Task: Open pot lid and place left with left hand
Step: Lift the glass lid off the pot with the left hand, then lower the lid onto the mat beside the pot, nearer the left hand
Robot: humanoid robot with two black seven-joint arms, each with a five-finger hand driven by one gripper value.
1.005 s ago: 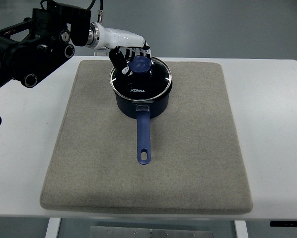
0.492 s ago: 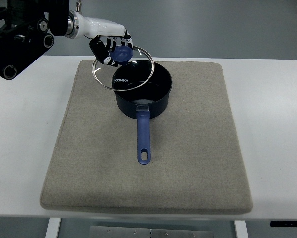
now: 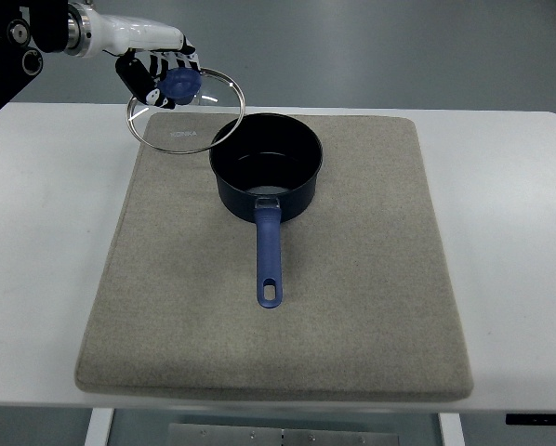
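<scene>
1. My left hand [image 3: 157, 76] comes in from the upper left corner of the top view, its white forearm leading to black-and-white fingers [image 3: 140, 82] that are clenched around the blue knob [image 3: 179, 85] of the glass lid [image 3: 185, 110].

2. The glass lid is off the pot [image 3: 267, 172] and held in the air, tilted, with its metal rim showing as a thin ring. From the pot's centre it sits at about 10 o'clock.

3. The lid's right edge overlaps the pot's upper left rim in the picture; the rest of it hangs over the far left corner of the mat [image 3: 352, 307] and a little of the tabletop [image 3: 46, 242] beyond it.

4. The pot is dark blue, open and upright, standing on the mat toward its far side. Its inside is dark, with a pale patch of reflection near the front wall.

5. The pot's blue handle [image 3: 270, 258] points straight to 6 o'clock, toward me, and lies low over the mat with a hanging hole at its end.

6. The grey mat covers most of the white tabletop, leaving bare strips at 3 and 9 o'clock.

7. My right arm does not show anywhere in the view.
</scene>
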